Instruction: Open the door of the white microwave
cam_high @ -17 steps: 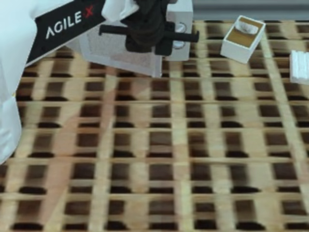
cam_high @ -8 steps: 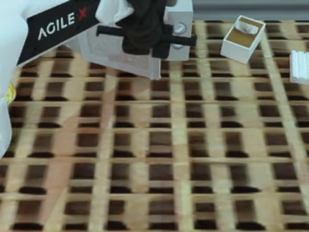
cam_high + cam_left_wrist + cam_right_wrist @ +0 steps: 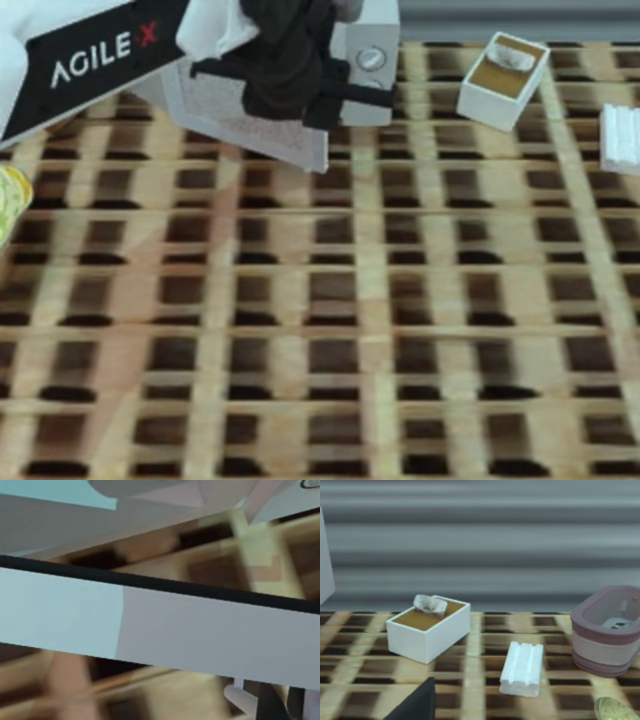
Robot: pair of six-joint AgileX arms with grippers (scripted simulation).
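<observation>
At the worktop's [image 3: 400,300] far edge, left of centre in the top view, the white microwave [image 3: 376,25] stood with the door [image 3: 235,112] swung partly out, its free edge angled toward the near side. Vs. 0.5 s ago, the left arm [image 3: 95,55] had drawn further toward the far-left corner, the left gripper [image 3: 290,75] had shifted left w/ it, and the door's free corner had moved a little left too; a yellow-green object [image 3: 8,200] at the left edge, barely in sight then, showed more. The dark gripper sat over the door's upper edge, in front of the oven; whether its fingers were clenched on the door or released, cannot tell, as the wrist hid them from above. The left wrist view gave only a close pale panel [image 3: 210,635] w/ a dark edge crossing the frame, worktop behind. The right arm was out of the top view; its wrist cam showed just a dark bit of the right gripper [image 3: 415,705] at the frame's edge, finger state not visible. Count: 1 microwave, 1 door, 1 knob [image 3: 371,59] in clear sight, 1 small white box [image 3: 503,78] w/ brown inside, 1 white ridged block [image 3: 622,138], 1 pink-rimmed tub [image 3: 607,632], right wrist view only.
</observation>
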